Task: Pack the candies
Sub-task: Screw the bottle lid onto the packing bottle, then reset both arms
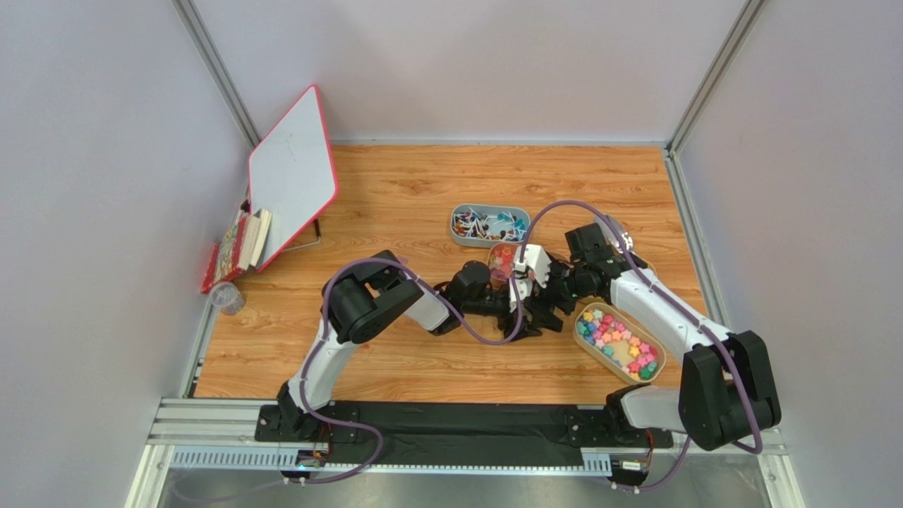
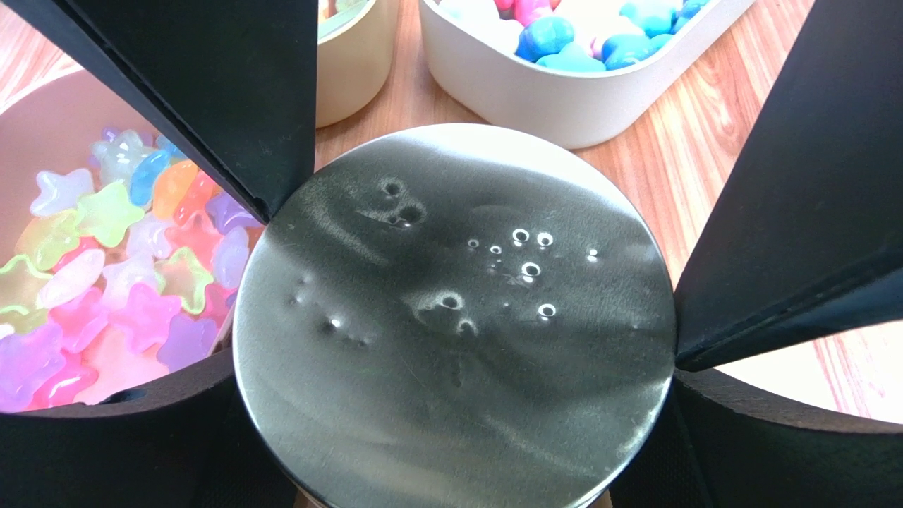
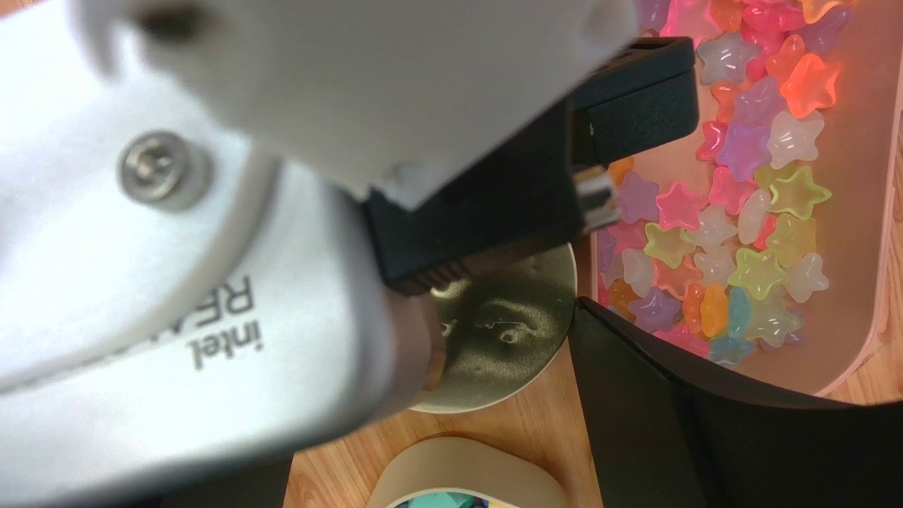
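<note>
The left pincer [image 2: 466,265] is grasping a round metal lid [image 2: 456,349]. Its two black fingers [image 2: 212,95] are spread wide, approx. the lid's full width, and each is pressing on the rim, one at the left edge & one at the right. The lid's flat face is turning toward the wrist cam, showing small dents and glints.

Just left of this pincer, star-shaped candies [image 2: 117,275] in pink, purple, green, yellow, orange & blue are sitting in a tan tray [image 2: 53,127]. Ahead of it, a cream tray [image 2: 551,101] is holding blue and pink chunky candies [image 2: 572,37].

In the top view the right pincer [image 1: 551,302] is meeting the left one nose to nose over the wooden surface [image 1: 403,201]. Its own cam is mostly being blocked by the left arm's white-and-silver camera housing [image 3: 212,212]. Only one dark finger [image 3: 689,423] is showing and the other is hidden, but this pincer is open. The lid is lying just beside that finger, w/ the star candies beyond it to the right.

Just behind both pincers the tray w/ the star candies inside is standing. Farther behind, a grey tray [image 1: 454,224] is holding blue-white wrapped candies [image 1: 490,224].
</note>
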Tool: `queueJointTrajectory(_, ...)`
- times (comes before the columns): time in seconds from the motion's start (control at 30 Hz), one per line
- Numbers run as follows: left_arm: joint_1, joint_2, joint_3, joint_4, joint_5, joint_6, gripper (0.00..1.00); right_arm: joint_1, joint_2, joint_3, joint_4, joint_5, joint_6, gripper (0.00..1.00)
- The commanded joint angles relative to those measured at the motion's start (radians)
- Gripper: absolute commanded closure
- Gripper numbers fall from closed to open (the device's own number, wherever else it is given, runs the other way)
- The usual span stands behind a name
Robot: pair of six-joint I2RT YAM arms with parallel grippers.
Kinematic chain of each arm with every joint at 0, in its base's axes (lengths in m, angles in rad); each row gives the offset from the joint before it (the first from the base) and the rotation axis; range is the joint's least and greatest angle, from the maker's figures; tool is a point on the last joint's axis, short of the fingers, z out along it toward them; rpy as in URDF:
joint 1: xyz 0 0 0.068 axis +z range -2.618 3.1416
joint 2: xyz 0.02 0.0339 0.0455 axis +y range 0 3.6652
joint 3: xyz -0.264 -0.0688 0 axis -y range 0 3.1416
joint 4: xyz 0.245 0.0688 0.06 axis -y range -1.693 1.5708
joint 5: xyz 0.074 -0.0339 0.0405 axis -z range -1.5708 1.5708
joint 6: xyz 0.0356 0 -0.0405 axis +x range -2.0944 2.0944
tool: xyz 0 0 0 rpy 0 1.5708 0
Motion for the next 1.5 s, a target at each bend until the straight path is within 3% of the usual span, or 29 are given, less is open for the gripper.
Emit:
queueJointTrajectory(0.0, -0.008, 0.142, -0.077, -0.526, -0.093, 0.058, 0.86, -0.003, -0.007, -0.026, -0.152, 0.114, 0.065, 0.12)
queueJointTrajectory(0.1, -0.008, 0.136, -0.067, -0.557, -0.047, 0.082, 0.53, -0.003, -0.013, -0.006, -0.149, 0.130, 0.025, 0.07)
queueJointTrajectory(0.17, -0.008, 0.124, -0.087, -0.545, -0.040, 0.088, 0.44, -0.003, -0.002, 0.013, -0.138, 0.148, 0.011, 0.06)
queueJointTrajectory(0.2, -0.008, 0.118, -0.091, -0.537, -0.031, 0.099, 0.01, -0.002, 0.002, 0.031, -0.138, 0.151, 0.007, 0.06)
queueJointTrajectory(0.53, -0.008, 0.063, -0.096, -0.655, -0.033, 0.134, 0.00, 0.000, 0.006, 0.045, -0.145, 0.162, -0.010, 0.00)
queueJointTrajectory(0.77, 0.013, -0.020, -0.119, -0.778, -0.074, 0.105, 0.00, -0.040, -0.085, 0.030, -0.145, 0.206, -0.020, 0.00)
queueJointTrajectory(0.87, 0.039, -0.109, -0.151, -0.855, -0.043, 0.082, 0.00, -0.075, -0.151, 0.028, -0.145, 0.211, -0.023, 0.00)
queueJointTrajectory(1.03, 0.056, -0.275, -0.173, -0.994, -0.083, 0.171, 0.00, -0.098, -0.228, 0.031, -0.145, 0.228, -0.029, 0.00)
queueJointTrajectory(1.17, 0.087, -0.452, -0.144, -1.126, -0.026, 0.211, 0.00, -0.132, -0.244, 0.098, -0.082, 0.309, 0.156, 0.00)
queueJointTrajectory(1.33, 0.104, -0.732, -0.024, -1.244, -0.081, 0.280, 0.00, -0.245, -0.255, 0.238, -0.054, 0.263, 0.549, 0.00)
queueJointTrajectory(1.43, 0.124, -0.798, 0.127, -1.243, -0.274, 0.266, 0.00, -0.255, -0.280, 0.229, 0.071, 0.502, 0.759, 0.00)
queueJointTrajectory(1.47, 0.131, -0.804, 0.154, -1.222, -0.339, 0.254, 0.00, -0.259, -0.277, 0.223, 0.122, 0.674, 0.792, 0.00)
